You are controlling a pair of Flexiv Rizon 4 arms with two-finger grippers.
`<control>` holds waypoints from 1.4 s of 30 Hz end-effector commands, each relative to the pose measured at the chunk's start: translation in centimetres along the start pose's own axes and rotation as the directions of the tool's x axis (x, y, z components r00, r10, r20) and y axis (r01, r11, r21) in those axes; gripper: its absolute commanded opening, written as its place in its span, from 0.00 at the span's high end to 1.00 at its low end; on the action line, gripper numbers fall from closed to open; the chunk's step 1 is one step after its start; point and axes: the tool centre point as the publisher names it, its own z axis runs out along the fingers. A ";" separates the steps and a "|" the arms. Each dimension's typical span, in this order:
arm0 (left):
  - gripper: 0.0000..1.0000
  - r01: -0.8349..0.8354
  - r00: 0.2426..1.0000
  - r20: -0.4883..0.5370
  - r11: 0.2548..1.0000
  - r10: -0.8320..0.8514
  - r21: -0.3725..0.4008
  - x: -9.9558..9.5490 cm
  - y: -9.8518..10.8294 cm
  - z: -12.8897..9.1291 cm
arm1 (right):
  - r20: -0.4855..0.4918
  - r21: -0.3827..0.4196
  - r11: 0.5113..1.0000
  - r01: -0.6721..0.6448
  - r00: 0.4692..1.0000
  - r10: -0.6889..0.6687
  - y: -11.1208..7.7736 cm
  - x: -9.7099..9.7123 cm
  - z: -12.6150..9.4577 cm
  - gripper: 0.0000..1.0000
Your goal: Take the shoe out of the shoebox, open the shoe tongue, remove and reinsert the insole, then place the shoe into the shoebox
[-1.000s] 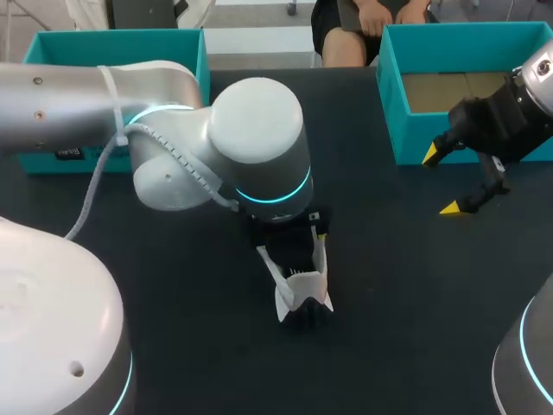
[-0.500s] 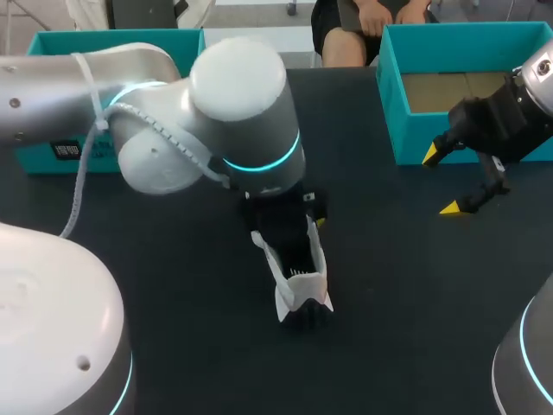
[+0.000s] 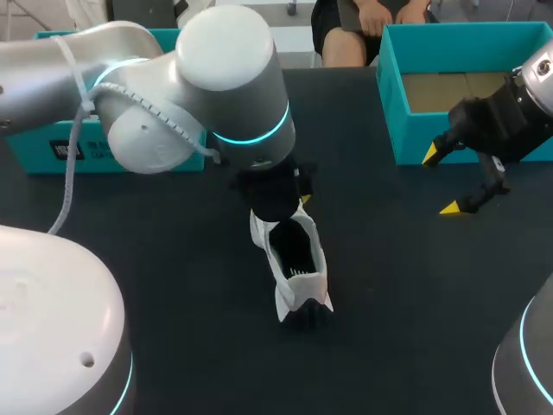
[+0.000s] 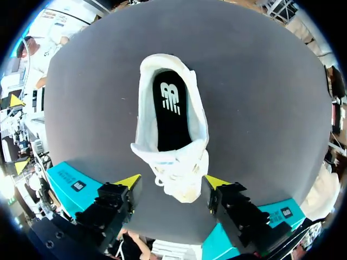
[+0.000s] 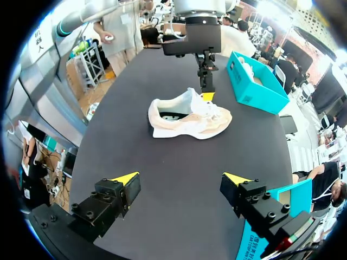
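A white shoe point(image 3: 298, 272) lies on the black table point(image 3: 389, 285), its black insole point(image 4: 171, 111) showing inside. My left gripper point(image 3: 281, 203) hangs over the shoe's far end. In the left wrist view its fingers point(image 4: 172, 183) straddle the laced front of the shoe point(image 4: 179, 173), open, with a gap on one side. My right gripper point(image 3: 449, 181) stands open near the teal shoebox point(image 3: 393, 104) at the right, nothing between its fingers. From the right wrist view the shoe point(image 5: 190, 119) lies well ahead of that gripper point(image 5: 180, 181).
A second teal box point(image 3: 52, 151) stands at the table's far left, partly hidden behind my left arm point(image 3: 173, 95). In the right wrist view that box point(image 5: 255, 84) holds something white. Bare black table surrounds the shoe.
My left arm has drawn back toward the far left, uncovering more of the shoe's opening, and its fingers have narrowed. The shoe and my right arm have stayed put.
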 end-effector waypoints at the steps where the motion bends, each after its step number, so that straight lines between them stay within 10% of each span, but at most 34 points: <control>1: 0.66 -0.003 0.999 -0.036 1.000 0.003 0.013 -1.1 0.3 1.3 | 0.000 0.002 1.000 0.000 1.000 0.000 0.0 0.0 0.1 0.00; 42: 0.64 0.025 0.997 -0.071 0.993 -0.017 0.117 0.2 -5.1 3.7 | 0.000 0.002 1.000 0.000 1.000 0.000 0.0 0.0 0.1 0.00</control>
